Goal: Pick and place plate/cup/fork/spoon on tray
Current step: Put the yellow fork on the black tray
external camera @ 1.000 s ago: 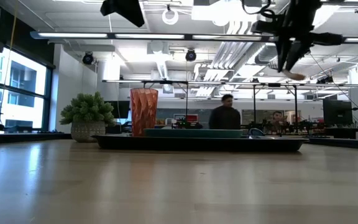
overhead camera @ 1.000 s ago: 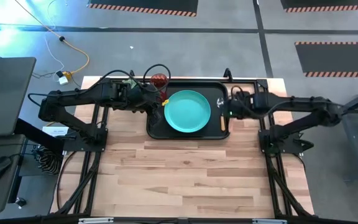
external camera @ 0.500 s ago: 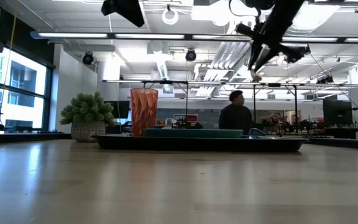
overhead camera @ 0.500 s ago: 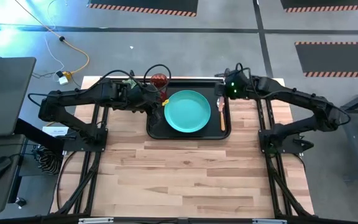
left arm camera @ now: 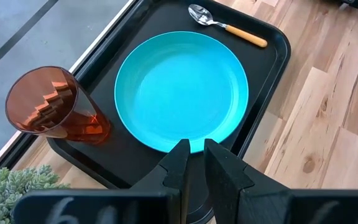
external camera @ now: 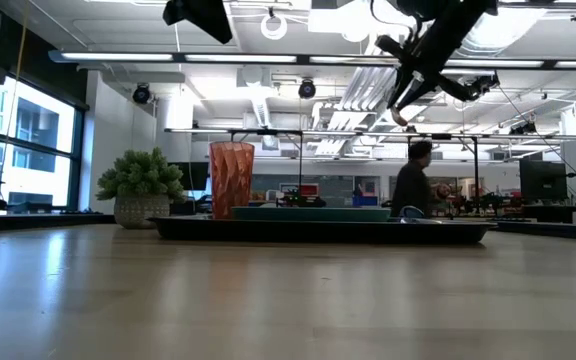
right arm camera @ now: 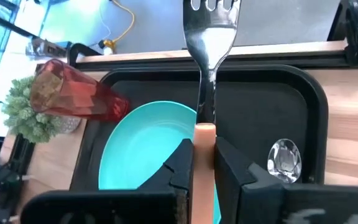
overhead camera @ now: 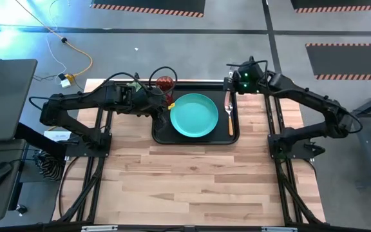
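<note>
Fork step: my right gripper [right arm camera: 199, 163] clamps the fork [right arm camera: 207, 46] above the tray [overhead camera: 161, 131], upper right; next lower beside spoon [overhead camera: 230, 116]; left gripper [left arm camera: 195, 163] together, idle.

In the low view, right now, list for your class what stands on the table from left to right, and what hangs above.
Plant → cup → plate, lying on the tray. Above them the right gripper hangs, shut on the fork.
</note>
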Tool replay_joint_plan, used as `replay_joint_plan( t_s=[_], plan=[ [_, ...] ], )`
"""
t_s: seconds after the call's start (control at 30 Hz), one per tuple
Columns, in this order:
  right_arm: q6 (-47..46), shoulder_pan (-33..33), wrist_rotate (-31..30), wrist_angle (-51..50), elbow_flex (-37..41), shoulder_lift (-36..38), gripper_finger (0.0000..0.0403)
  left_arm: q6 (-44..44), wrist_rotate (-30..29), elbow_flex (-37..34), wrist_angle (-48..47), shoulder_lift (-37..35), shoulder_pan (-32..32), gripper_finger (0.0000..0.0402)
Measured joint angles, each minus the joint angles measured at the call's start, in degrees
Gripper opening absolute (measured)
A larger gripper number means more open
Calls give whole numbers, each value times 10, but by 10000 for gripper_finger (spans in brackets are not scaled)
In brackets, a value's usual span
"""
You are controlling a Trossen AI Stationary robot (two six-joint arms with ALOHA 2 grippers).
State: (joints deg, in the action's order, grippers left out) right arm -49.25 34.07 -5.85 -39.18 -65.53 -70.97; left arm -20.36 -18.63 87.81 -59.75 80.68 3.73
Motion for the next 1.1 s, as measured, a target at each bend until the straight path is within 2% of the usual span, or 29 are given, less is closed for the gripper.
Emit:
replay_joint_plan(
  t_s=[0.1,0.27,0.37,0.8,1.1],
  plan=[
    [25,3,3,-22,-27,-12,21,0,0,0,0,0,0,39],
    [64,8,-6,-138,-115,-61,21,0,0,0,0,0,0,39],
    [65,6,-11,-176,-131,-86,21,0,0,0,0,0,0,39],
    [-45,-48,5,-168,-22,-110,21,-5,0,0,0,0,0,39],
    [-90,-85,4,-128,8,-154,21,-5,0,0,0,0,0,39]
  ],
)
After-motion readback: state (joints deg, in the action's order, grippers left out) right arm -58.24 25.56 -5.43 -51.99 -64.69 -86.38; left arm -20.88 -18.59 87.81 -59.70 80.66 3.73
